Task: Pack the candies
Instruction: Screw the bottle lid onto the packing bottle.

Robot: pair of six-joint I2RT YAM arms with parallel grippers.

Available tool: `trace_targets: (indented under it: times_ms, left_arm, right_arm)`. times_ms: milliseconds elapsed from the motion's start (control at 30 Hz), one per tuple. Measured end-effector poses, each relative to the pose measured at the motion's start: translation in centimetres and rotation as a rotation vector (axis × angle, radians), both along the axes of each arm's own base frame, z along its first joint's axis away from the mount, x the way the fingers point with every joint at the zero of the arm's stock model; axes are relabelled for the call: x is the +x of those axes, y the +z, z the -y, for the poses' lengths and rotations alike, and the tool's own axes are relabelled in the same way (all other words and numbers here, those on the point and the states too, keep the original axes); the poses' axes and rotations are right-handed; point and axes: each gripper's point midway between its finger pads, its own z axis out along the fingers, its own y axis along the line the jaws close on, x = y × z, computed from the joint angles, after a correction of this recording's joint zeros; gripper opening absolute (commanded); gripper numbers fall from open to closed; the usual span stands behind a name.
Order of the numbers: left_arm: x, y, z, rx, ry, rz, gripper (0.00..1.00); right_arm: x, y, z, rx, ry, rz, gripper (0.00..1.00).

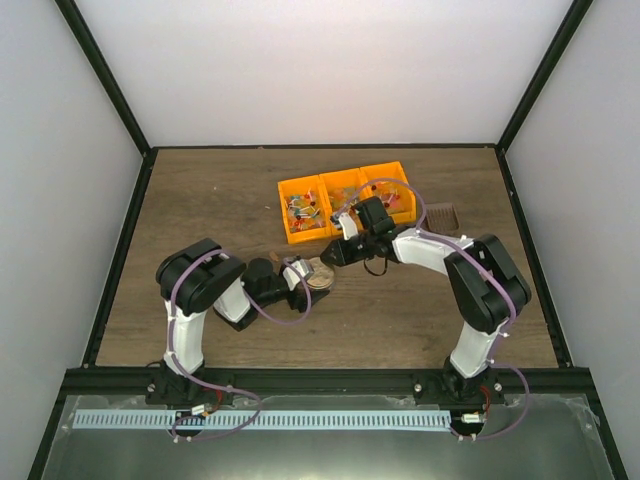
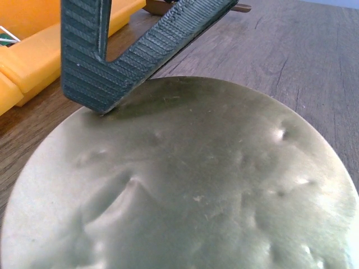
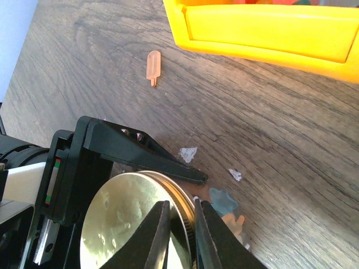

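Many tiny unwrapped candies (image 1: 302, 209), light and best pinched across the middle, lie in the orange bin (image 1: 300, 237) beyond my right end effector (image 3: 182, 204), which is narrowed on the rim of a gold lid (image 3: 123, 218), while my left end effector (image 1: 312, 276) stands wide around it, and I cannot tell whether it clamps.

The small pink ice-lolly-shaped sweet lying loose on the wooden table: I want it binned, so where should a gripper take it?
Probably best: pinch the small pink ice-lolly-shaped sweet across its wider body, not the thin stick, coming straight down. It lies flat on the wooden table, alone, both long sides free, clear of the yellow plastic bin.
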Motion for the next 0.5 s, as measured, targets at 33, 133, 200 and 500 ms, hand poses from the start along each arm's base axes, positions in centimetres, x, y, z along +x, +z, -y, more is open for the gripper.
trace_targets:
  times_ms: [33, 133, 200, 500]
  left_arm:
    - [0.0, 0.0, 0.0, 0.000, 0.001, -0.002, 0.84]
    - [0.1, 0.0, -0.1, -0.002, 0.004, -0.003, 0.84]
    - [0.1, 0.0, -0.1, -0.002, 0.004, -0.003, 0.84]
    - [0.1, 0.0, -0.1, -0.003, 0.004, -0.003, 0.84]
  right_arm:
    - [0.1, 0.0, -0.1, 0.000, 0.000, 0.000, 0.14]
    - [0.3, 0.0, -0.4, 0.001, 0.001, -0.001, 0.15]
    - [0.5, -0.1, -0.6, 0.002, 0.005, 0.000, 0.16]
    - [0.9, -0.1, -1.5, 0.000, 0.018, 0.028, 0.04]
